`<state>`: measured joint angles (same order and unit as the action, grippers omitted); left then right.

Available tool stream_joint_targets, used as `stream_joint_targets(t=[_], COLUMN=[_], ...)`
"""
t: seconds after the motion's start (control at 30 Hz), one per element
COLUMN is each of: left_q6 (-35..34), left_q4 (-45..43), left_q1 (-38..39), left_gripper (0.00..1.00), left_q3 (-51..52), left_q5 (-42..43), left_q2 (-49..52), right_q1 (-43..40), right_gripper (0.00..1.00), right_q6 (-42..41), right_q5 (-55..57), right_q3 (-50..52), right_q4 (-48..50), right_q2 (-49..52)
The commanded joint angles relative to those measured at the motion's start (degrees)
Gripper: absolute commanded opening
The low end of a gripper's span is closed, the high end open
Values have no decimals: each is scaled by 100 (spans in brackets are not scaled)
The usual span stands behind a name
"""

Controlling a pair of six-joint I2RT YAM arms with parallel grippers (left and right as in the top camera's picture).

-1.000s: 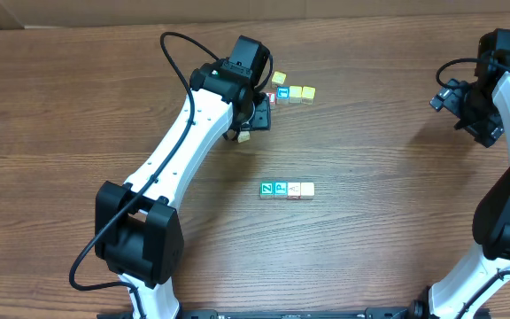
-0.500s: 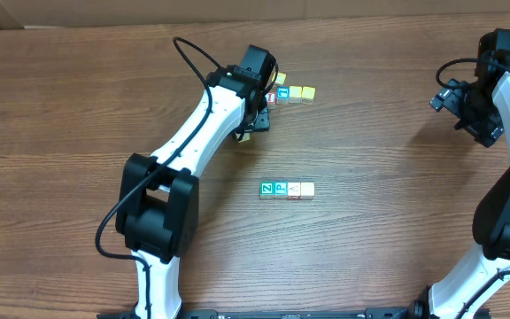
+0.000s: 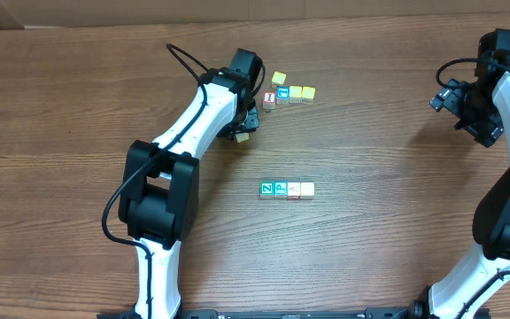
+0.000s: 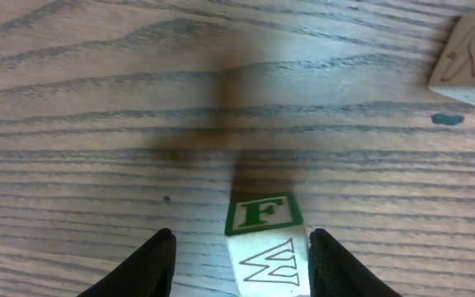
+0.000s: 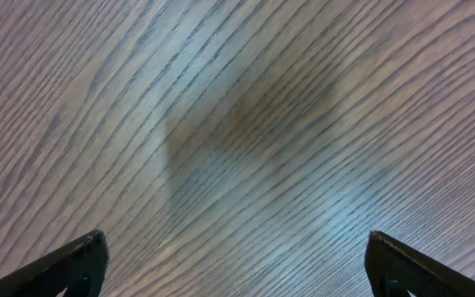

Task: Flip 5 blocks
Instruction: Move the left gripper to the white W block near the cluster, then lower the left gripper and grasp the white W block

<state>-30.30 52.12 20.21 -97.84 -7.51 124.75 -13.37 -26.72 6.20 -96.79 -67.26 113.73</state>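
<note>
Four blocks lie in a row mid-table: a green Z (image 3: pixel 266 189), a teal P (image 3: pixel 280 189) and two whitish ones (image 3: pixel 293 190) (image 3: pixel 307 189). A fifth block (image 3: pixel 242 136) (image 4: pixel 266 247), tan with a green F side and an outlined E on top, rests on the table between the jaws of my left gripper (image 3: pixel 244 125) (image 4: pixel 239 256). The right finger (image 4: pixel 328 264) touches it; a gap shows at the left finger (image 4: pixel 151 268), so the jaws are open around it. My right gripper (image 3: pixel 457 105) (image 5: pixel 237 256) hangs wide open over bare wood, holding nothing.
A cluster of other cubes sits just right of the left gripper: a red-faced one (image 3: pixel 269 99) (image 4: pixel 472 54), a teal one (image 3: pixel 282 93), and yellowish ones (image 3: pixel 278 78) (image 3: pixel 296 92) (image 3: pixel 308 91). Cardboard borders the table at the back.
The left wrist has swung slightly left and come down lower. The tan block has stayed put. The right arm has not moved.
</note>
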Motion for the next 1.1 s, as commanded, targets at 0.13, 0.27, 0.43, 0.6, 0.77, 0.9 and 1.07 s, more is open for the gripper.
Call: stream_joint_targets(t=[0.13, 0.27, 0.43, 0.6, 0.77, 0.9, 1.07], left_q6=[-131, -192, -219, -363, -468, -466, -466], left_q4=[-96, -96, -68, -122, -144, -144, -116], left_q1=[2, 2, 4, 11, 7, 9, 7], left_gripper=[45, 43, 34, 33, 33, 31, 29], left_q3=[4, 24, 26, 140, 212, 212, 212], left_q5=[205, 315, 356, 350, 352, 352, 352], left_q2=[83, 83, 83, 83, 83, 83, 83], right_q1=[-15, -15, -15, -15, -15, -15, -15], right_gripper=[100, 100, 100, 100, 100, 100, 100], right_q6=[20, 20, 20, 20, 20, 20, 20], right_q5=[13, 13, 13, 13, 13, 13, 13], right_q3=[-90, -90, -90, -90, -90, -90, -90], right_q4=[13, 13, 13, 13, 13, 13, 13], right_q2=[-153, -155, -153, -155, -153, -153, -153])
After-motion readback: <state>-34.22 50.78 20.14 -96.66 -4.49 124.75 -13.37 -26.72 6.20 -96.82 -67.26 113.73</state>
